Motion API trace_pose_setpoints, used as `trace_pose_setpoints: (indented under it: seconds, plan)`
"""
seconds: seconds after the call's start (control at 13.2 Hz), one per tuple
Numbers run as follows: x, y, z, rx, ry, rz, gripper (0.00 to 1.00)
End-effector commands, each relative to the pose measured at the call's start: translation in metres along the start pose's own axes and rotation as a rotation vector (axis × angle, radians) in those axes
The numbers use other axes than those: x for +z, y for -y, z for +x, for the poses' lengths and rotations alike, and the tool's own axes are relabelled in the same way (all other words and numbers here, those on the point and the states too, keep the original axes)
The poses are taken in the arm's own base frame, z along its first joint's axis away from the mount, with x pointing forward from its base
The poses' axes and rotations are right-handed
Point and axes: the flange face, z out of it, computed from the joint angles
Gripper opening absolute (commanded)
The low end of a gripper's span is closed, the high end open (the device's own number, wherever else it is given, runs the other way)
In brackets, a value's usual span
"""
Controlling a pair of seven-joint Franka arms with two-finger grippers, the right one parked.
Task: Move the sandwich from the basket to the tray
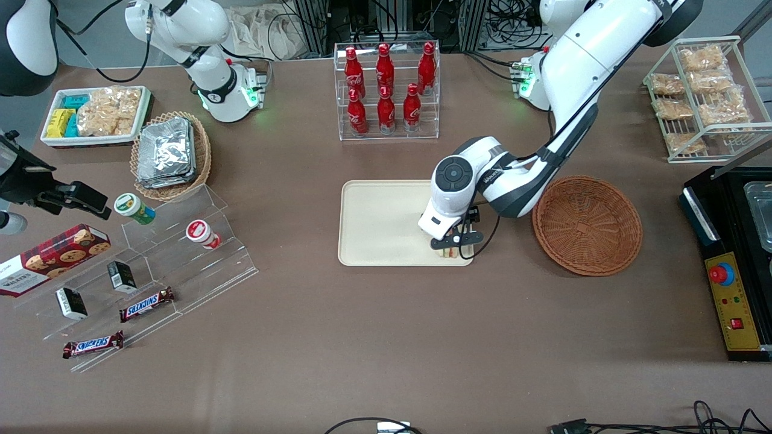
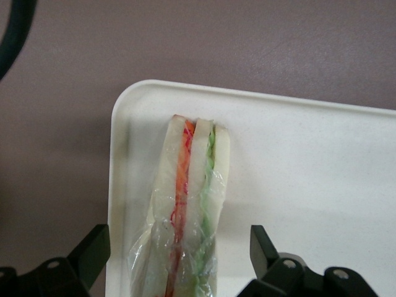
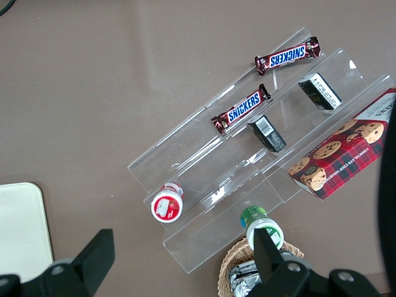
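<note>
One sandwich [image 2: 189, 204] lies on the tray [image 1: 374, 223] corner nearest the basket [image 1: 586, 224], long axis between the spread claw [image 1: 456, 243] fingers, apparently released.

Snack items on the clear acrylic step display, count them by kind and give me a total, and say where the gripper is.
Snickers bars: 2
Small black boxes: 2
Round lidded cups: 2
Total: 6
The left gripper, open, is over the beige tray around the wrapped sandwich.
</note>
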Motion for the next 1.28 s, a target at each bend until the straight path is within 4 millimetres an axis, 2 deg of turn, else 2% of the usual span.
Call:
trace_pose_setpoints:
  seconds: [0.0, 0.15, 0.3, 0.45, 0.6, 0.75, 0.98, 1.13, 1.21]
  plan:
    - [-0.031, 0.014, 0.015, -0.045, -0.028, 0.016, 1.0]
    - [-0.092, 0.024, 0.021, -0.11, -0.012, 0.01, 1.0]
    - [-0.155, 0.049, 0.023, -0.114, 0.0, 0.052, 1.0]
    - [-0.212, 0.09, 0.019, -0.074, -0.032, 0.107, 1.0]
    - [-0.254, 0.15, 0.024, -0.089, 0.011, 0.056, 1.0]
    - [-0.278, 0.216, 0.03, -0.059, 0.016, 0.04, 1.0]
    - [-0.287, 0.312, 0.035, 0.016, 0.025, -0.014, 1.0]
    - [-0.291, 0.357, 0.025, 0.013, 0.02, -0.036, 1.0]
    - [-0.291, 0.371, 0.015, 0.014, 0.016, -0.054, 1.0]
